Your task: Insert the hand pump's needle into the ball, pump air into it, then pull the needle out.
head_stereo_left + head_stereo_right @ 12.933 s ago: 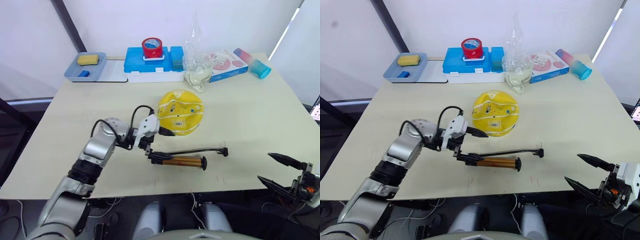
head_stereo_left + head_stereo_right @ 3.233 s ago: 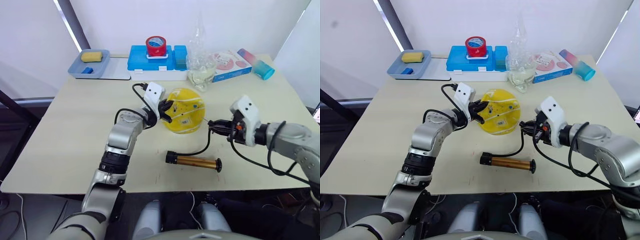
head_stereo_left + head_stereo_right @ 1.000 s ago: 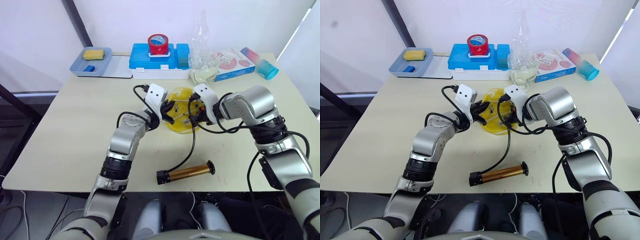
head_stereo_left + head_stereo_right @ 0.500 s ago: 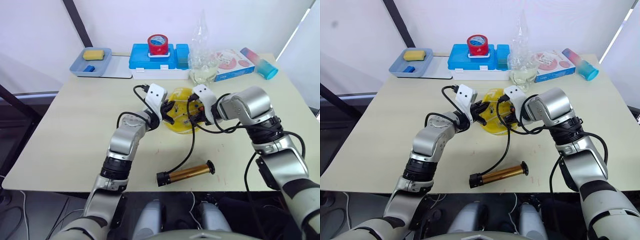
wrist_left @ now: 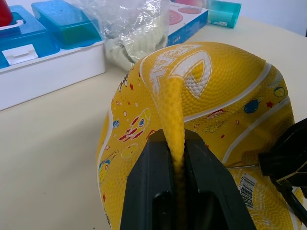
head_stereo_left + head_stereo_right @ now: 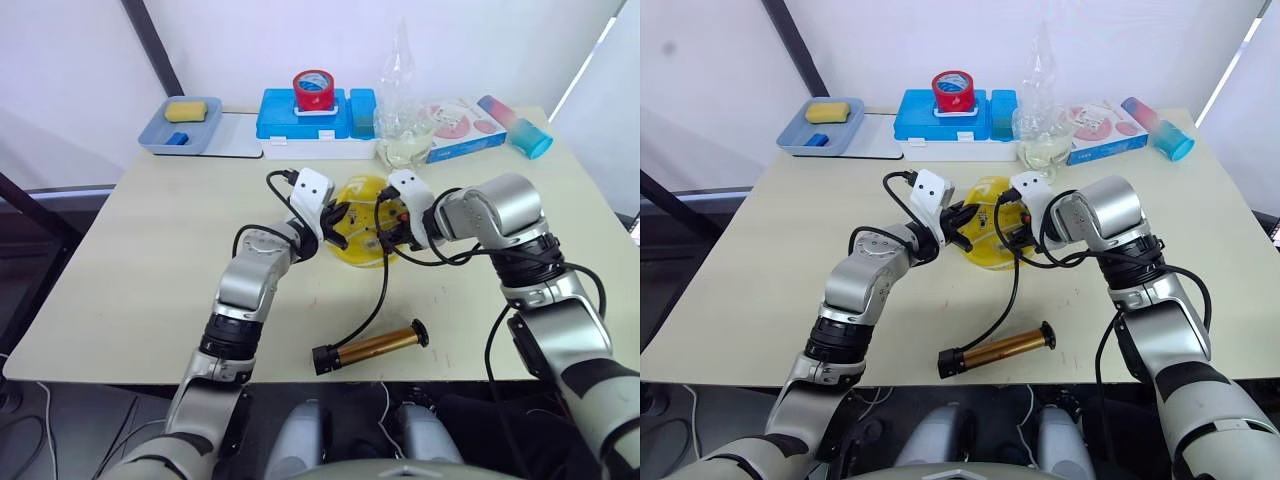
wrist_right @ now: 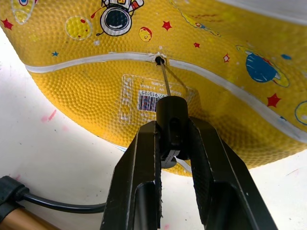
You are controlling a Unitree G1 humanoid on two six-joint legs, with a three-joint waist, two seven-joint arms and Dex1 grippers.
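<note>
While pinching raised fold of sagging yellow ball mid-counter, left end effector clamped shut. Right end effector closed on needle fitting — pin tip in valve hole on white seam. Hand pump lying near front edge, hose running up to ball.

Right gripper: two black fingers clamped on the small black fitting of the thin metal needle. Needle tip sits in the valve hole on a white seam line of the yellow dimpled rubber ball, just above a barcode label. Ball prints: astronaut, stars, planets. Ball rests sagging on the pale tabletop. Thin black flexible hose runs across the table to the black end cap of the bronze-gold pump cylinder at the frame corner.
</note>
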